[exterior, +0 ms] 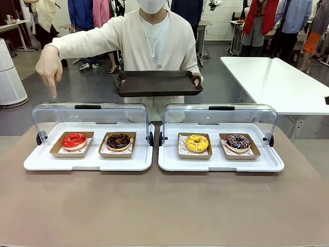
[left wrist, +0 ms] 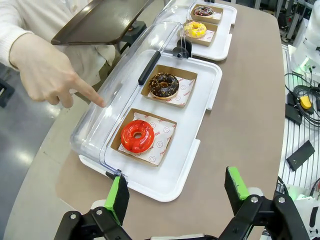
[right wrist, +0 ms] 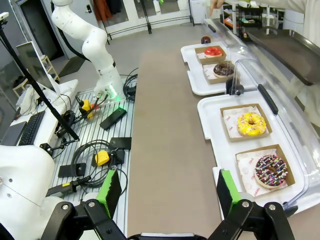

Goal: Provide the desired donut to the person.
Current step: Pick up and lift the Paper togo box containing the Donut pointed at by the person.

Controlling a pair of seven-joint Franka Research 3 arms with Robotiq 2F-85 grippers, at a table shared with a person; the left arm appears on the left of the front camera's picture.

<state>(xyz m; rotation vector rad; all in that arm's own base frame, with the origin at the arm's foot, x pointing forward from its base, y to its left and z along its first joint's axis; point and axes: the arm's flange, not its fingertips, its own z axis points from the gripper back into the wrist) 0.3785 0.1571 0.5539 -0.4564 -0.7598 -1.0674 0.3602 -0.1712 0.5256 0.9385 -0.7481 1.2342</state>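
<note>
The person (exterior: 149, 41) in a cream cardigan stands at the far side, holding a dark tray (exterior: 157, 83) in one hand. The other hand (exterior: 50, 67) points a finger down above the red glazed donut (exterior: 74, 140), which lies in a cardboard tray at the left of the left white display tray (exterior: 41, 163). Beside it sits a chocolate donut (exterior: 119, 141). The right display tray holds a yellow donut (exterior: 197, 143) and a sprinkled dark donut (exterior: 238, 142). My left gripper (left wrist: 176, 192) is open, short of the red donut (left wrist: 137, 136). My right gripper (right wrist: 167, 191) is open over the table's near edge.
Both display trays have clear lids (exterior: 92, 116) swung up and back toward the person. The brown table (exterior: 164, 206) is bare in front of the trays. A white table (exterior: 277, 82) stands at the back right. Cables and boxes (right wrist: 95, 155) lie on the metal platform beside the table.
</note>
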